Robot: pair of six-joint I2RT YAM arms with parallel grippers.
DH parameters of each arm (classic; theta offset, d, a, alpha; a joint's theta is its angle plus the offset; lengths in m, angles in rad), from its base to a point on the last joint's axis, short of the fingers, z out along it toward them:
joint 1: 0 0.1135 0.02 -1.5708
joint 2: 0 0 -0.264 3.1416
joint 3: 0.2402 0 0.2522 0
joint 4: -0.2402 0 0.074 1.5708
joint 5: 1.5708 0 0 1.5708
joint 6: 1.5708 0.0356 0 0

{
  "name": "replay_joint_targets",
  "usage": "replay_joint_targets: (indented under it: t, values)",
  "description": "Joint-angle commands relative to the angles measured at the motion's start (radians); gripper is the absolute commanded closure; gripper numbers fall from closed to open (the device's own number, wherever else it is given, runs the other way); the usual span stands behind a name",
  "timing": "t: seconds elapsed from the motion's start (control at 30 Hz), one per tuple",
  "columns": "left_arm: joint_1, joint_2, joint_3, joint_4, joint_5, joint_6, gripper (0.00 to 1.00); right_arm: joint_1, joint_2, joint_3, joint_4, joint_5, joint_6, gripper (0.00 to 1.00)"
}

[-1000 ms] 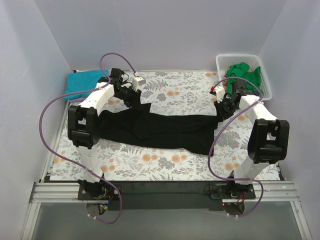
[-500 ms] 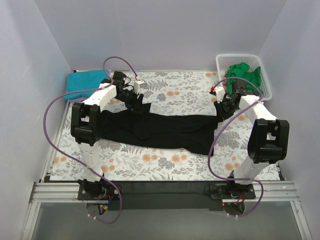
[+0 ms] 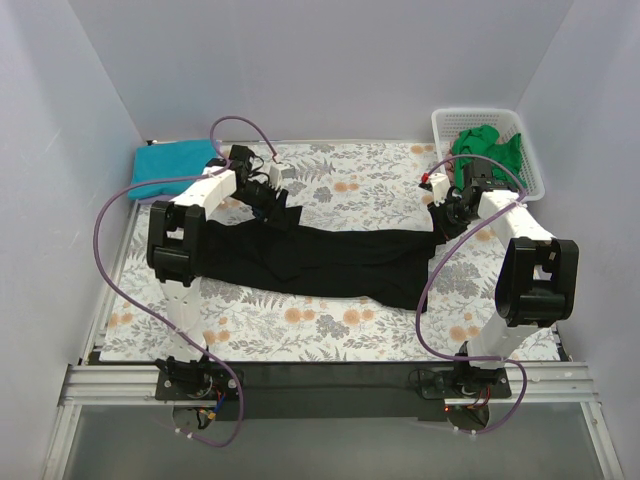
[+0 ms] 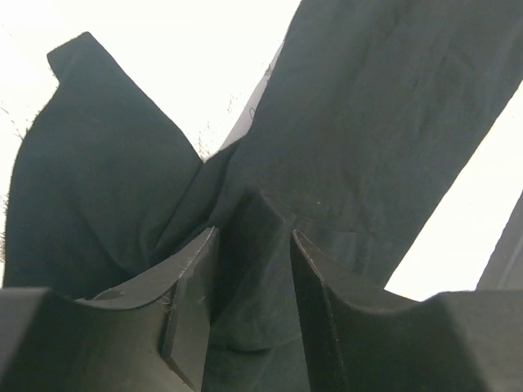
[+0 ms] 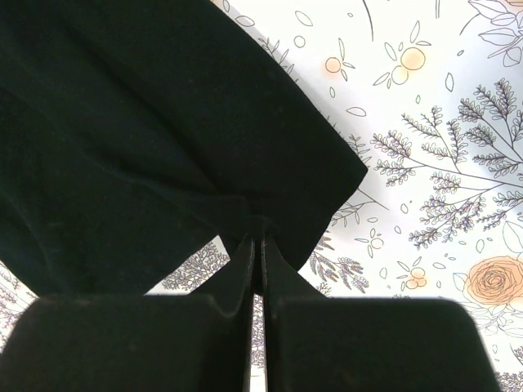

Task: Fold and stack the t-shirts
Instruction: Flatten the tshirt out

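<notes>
The large black t-shirt (image 3: 330, 262) lies stretched across the floral table cover between my two grippers. My left gripper (image 3: 274, 203) is closing on a bunched fold at its far left part; in the left wrist view the black cloth (image 4: 368, 122) fills the gap between the jaws of this gripper (image 4: 254, 237). My right gripper (image 3: 441, 222) is shut on the shirt's far right corner; the right wrist view shows this gripper (image 5: 258, 237) pinching the black cloth (image 5: 122, 122) tight. A folded teal t-shirt (image 3: 170, 165) lies at the back left. Green t-shirts (image 3: 485, 150) sit in the basket.
A white lattice basket (image 3: 532, 165) stands at the back right corner. The floral table cover (image 3: 350, 320) shows in front of the black shirt and in the right wrist view (image 5: 441, 163). Purple cables loop beside both arms. Walls close in on three sides.
My left gripper has moved down a little. The right arm has not moved.
</notes>
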Motion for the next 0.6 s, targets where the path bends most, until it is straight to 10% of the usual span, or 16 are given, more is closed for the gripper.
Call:
replay_joint_targets:
  t: [0.0, 0.2, 0.57]
  values:
    - [-0.002, -0.015, -0.01, 0.012, 0.021, 0.001, 0.62, -0.006, 0.009, 0.027, -0.014, -0.006, -0.003, 0.99]
    - [0.024, -0.115, -0.019, 0.053, 0.036, -0.065, 1.0, -0.008, -0.007, 0.042, -0.014, 0.017, -0.003, 0.99]
    - [0.052, -0.273, -0.128, -0.002, 0.035, -0.05, 1.0, 0.037, -0.036, -0.02, -0.143, -0.058, -0.088, 0.99]
